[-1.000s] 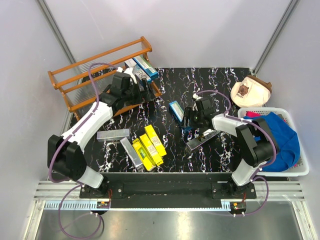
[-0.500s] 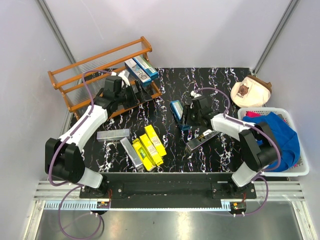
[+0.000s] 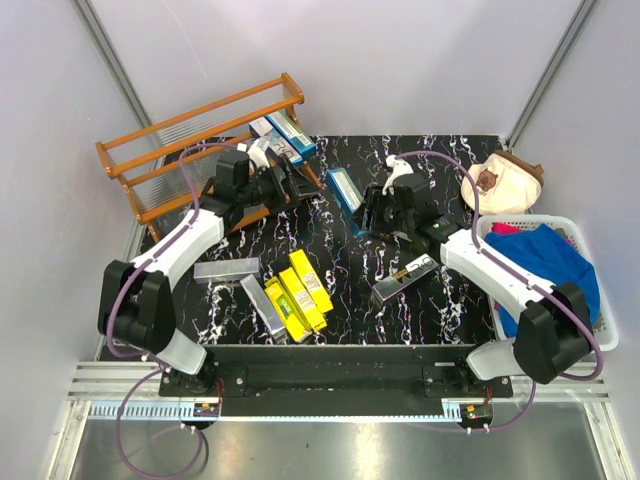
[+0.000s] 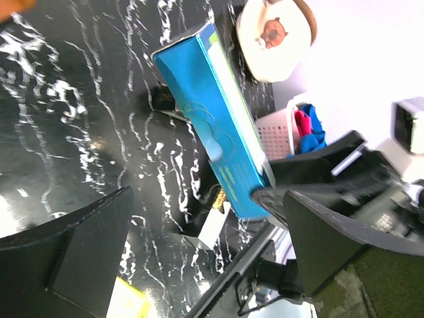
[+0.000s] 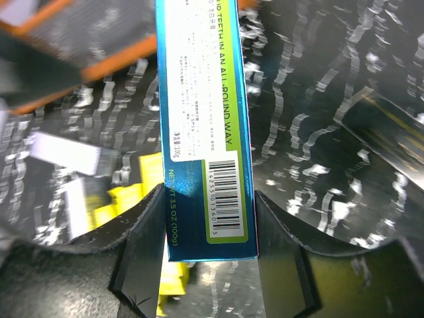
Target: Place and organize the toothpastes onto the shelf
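The right pincer is clamped on a blue-teal rectangular toothpaste carton, whose barcode shows only in the right wrist view. The top view places the carton mid-frame over the black marbled desk, right of the orange-brown wooden shelf. The left pincer is spread wide, facing it.

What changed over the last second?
The right gripper closed its jaws on the blue carton and lifted it towards the shelf. The left gripper, open and empty, drew back, then swung towards that carton. The yellow cartons and silver cartons stayed put.
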Motion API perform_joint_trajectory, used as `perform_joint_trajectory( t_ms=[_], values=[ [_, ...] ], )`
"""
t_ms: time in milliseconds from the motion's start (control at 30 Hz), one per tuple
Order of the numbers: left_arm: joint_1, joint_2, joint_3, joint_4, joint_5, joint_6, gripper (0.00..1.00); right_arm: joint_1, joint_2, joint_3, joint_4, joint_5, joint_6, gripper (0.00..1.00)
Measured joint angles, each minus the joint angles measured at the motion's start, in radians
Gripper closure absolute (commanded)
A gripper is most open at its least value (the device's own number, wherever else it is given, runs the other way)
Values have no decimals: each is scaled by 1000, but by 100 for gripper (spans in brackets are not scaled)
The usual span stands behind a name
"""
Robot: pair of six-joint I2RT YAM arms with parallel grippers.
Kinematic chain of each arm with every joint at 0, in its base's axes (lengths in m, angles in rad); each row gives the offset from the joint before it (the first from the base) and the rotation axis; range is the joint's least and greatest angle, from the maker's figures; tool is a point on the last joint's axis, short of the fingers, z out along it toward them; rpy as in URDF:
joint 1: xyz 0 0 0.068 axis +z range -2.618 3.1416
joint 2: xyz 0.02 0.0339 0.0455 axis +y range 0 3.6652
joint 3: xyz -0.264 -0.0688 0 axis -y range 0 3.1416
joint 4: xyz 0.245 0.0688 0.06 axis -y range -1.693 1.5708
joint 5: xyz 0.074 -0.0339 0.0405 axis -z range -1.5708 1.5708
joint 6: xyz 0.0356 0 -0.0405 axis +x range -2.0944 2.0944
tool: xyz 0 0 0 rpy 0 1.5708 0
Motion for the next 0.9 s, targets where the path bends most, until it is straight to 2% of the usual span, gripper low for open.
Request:
perform_joint_trajectory(
  t_ms=[333,533,567,633,667,767,900],
  values=[
    [-54,89,7,79,51,-68,2,76,-16,45,-6,-53,20,63],
    [-54,113,7,163,73,-119,19,90,-24,47,-9,-77,24,62],
    [-54,119,7,181,77,-126,30,92,-26,47,-9,-82,24,62],
    [-54,134,7,203,84,-144,40,95,-32,47,-9,-85,24,62],
    [-54,143,7,214,89,-152,51,97,-35,47,-8,-85,24,62],
    [-54,156,5,252,114,-202,54,101,-44,47,-16,-91,21,60],
    [-59,156,5,296,124,-220,57,109,-44,47,-21,-93,23,51]
  ],
)
